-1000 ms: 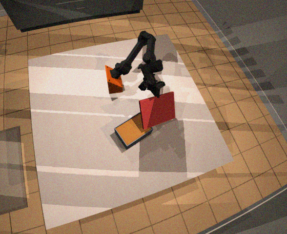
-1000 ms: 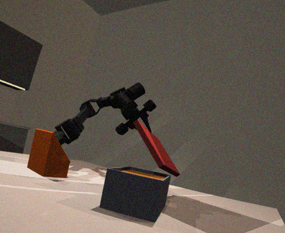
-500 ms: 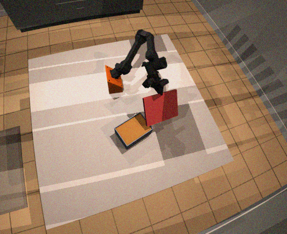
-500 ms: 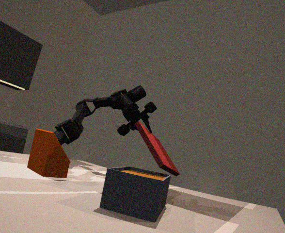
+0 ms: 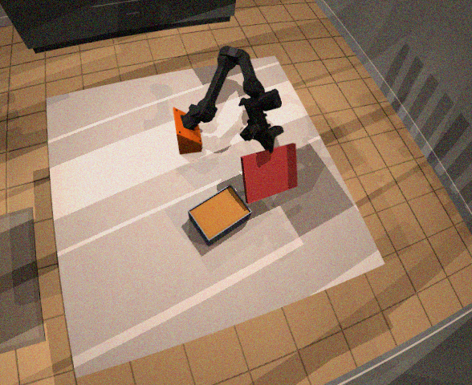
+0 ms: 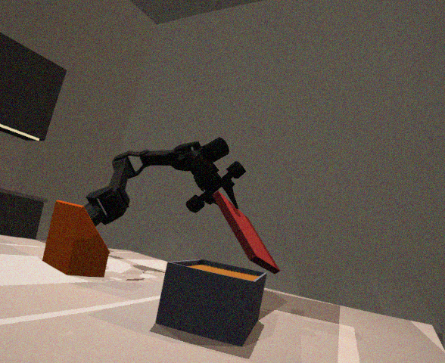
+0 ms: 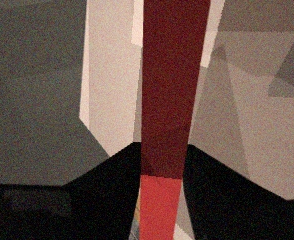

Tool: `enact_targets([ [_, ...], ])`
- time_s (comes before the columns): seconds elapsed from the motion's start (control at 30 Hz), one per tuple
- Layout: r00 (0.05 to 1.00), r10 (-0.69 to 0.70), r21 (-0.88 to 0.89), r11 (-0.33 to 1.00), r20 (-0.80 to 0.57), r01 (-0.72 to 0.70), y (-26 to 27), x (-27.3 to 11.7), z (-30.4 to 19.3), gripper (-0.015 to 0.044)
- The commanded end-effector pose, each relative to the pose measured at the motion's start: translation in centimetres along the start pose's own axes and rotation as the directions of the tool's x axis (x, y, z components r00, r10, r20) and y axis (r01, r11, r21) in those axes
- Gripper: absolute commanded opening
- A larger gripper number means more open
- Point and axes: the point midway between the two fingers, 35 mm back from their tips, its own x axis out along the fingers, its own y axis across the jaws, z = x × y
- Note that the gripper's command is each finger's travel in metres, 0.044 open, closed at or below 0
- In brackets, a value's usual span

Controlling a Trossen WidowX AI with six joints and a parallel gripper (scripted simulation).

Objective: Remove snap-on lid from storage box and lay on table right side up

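The storage box (image 5: 208, 240) (image 6: 206, 300) is dark blue with an orange inside (image 5: 219, 212); it stands upright and open on the pale table. The red lid (image 5: 267, 174) (image 6: 248, 236) (image 7: 169, 90) is in the air beside the box, steeply tilted, its lower edge a little above the box's rim height in the exterior view. My gripper (image 5: 269, 150) (image 7: 161, 152) is shut on the lid's upper edge, one dark finger on each side of it in the wrist view. In the exterior view the far side of the grip is hidden.
The arm's orange wedge-shaped base mount (image 5: 189, 143) (image 6: 74, 246) stands on the table (image 5: 144, 289) (image 6: 98, 336) behind the box. The table's right edge runs beyond the lid in the top view. A dark cabinet (image 5: 124, 20) stands on the floor behind the table.
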Motion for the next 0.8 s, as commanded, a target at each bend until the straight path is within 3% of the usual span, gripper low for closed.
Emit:
enact_targets([
  [0.0,1.0,0.014,-0.006,1.0,0.001,-0.014,0.3,-0.3,-1.0,0.0],
  [0.77,1.0,0.017,-0.005,1.0,-0.002,-0.017,0.1,-0.7,-5.6,0.0],
])
